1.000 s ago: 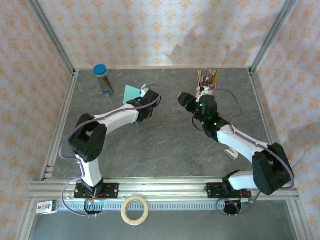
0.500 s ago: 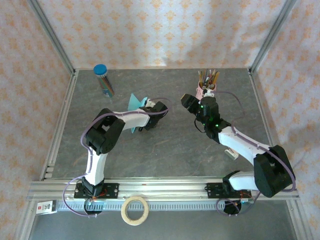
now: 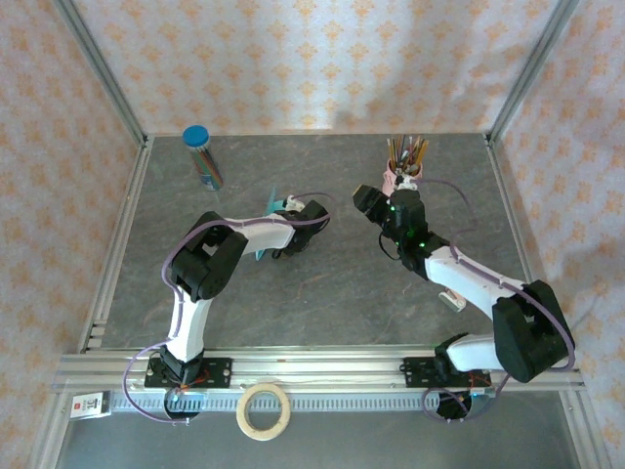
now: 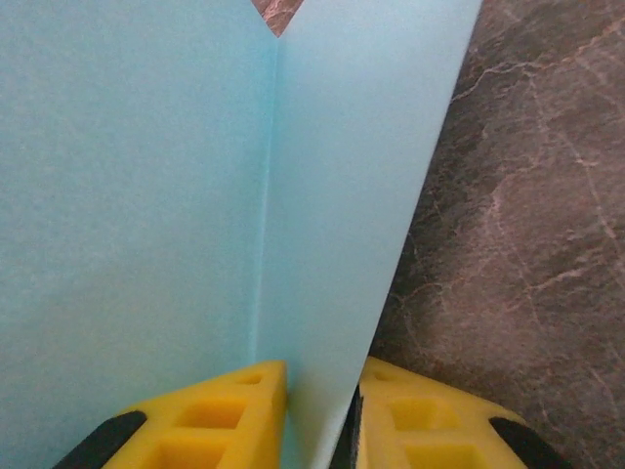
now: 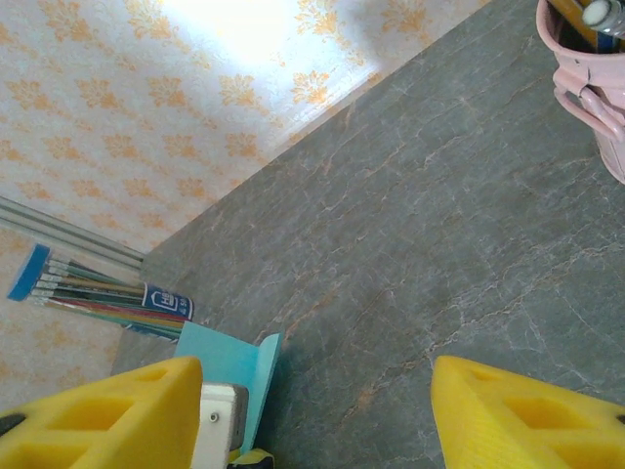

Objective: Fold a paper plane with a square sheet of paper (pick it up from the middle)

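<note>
Low in the left wrist view, the left gripper (image 4: 317, 391) opens around the creased square sheet of paper (image 4: 146, 195). The right gripper (image 5: 317, 391), near a pink pencil cup (image 5: 586, 98), gapes wide and empty.

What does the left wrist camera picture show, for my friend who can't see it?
A light turquoise sheet of paper, bent along an upright crease, runs down loosely between the left gripper's two yellow fingers. Dark marbled table lies to its right.
</note>
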